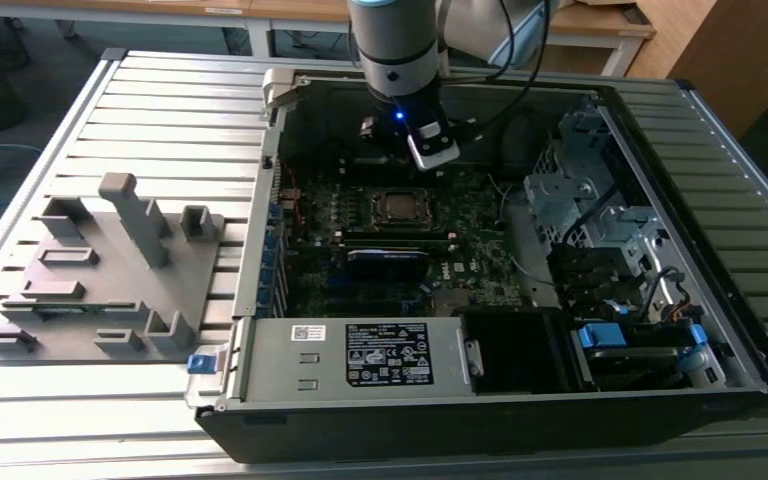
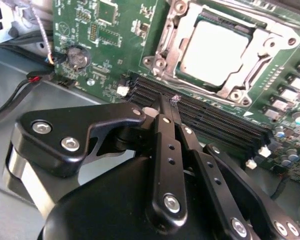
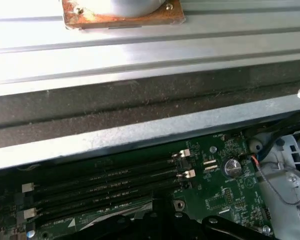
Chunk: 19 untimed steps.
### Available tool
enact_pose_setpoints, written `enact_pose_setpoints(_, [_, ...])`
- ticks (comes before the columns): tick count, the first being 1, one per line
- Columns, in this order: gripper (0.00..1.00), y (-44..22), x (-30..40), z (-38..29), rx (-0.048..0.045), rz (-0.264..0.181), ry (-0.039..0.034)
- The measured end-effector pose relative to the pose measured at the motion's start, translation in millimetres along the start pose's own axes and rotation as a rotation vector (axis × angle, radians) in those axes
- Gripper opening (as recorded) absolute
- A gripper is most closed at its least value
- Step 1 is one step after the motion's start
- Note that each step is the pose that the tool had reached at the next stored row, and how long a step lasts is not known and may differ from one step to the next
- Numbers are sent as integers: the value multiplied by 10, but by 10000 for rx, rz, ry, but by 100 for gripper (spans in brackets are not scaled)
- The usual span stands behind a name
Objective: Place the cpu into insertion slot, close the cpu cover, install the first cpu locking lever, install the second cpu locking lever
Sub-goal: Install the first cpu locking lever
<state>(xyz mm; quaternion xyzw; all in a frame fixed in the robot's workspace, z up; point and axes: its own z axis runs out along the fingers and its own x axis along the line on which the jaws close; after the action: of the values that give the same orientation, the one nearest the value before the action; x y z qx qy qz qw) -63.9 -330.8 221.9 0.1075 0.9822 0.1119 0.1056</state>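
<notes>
The cpu (image 2: 215,47) lies flat in the insertion slot (image 1: 398,206) on the green board, its dull silver top showing through the window of the cpu cover (image 2: 260,57). The cover lies down flat around the chip. In the second wrist view my gripper (image 2: 170,100) hangs above the black memory slots beside the socket, its two black fingers (image 2: 165,145) pressed together with nothing between them. In the exterior view the gripper (image 1: 427,150) is over the far part of the open computer case, just behind the socket. I cannot make out how the locking levers stand.
Long black memory slots (image 2: 210,117) run beside the socket. A coin battery (image 2: 77,57) and loose cables sit near the case wall. A power supply (image 1: 357,355) fills the case's near end, and a drive cage (image 1: 598,200) is on the exterior view's right. A grey fixture (image 1: 104,270) stands on the slatted table.
</notes>
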Motion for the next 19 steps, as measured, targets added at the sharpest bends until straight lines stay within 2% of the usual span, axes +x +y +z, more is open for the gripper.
enact_pose_setpoints(5, [10,2,-2,8,507,-21,297])
enact_pose_setpoints(8, [10,1,-2,13,811,-39,449])
enact_pose_setpoints(14, [10,-2,-1,24,1379,-84,695])
enact_pose_setpoints(19, [10,-4,1,31,1742,-109,866])
